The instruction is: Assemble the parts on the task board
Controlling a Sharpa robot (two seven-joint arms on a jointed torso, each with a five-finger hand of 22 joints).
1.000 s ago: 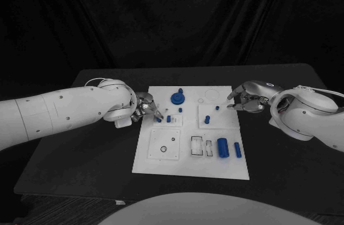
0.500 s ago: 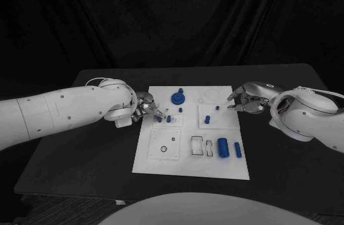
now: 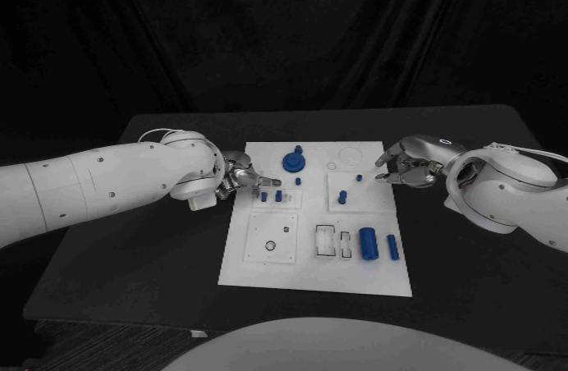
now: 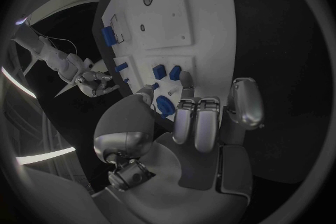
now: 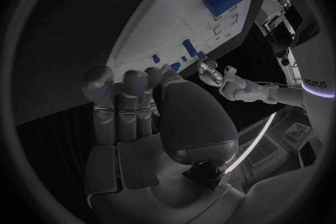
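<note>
fingers of the silver left hand have spread beside two small blue pegs on the white task board, apparently releasing; right hand curled, empty

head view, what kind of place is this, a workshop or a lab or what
Probably a robot test lab: a black table against a black curtain, with a white task board of small blue parts set between two robot hands.

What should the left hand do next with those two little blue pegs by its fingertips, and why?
Probably lift the left hand away and leave the two blue pegs in place. Its fingers hover right beside them at the task board and seem to hold nothing.
</note>
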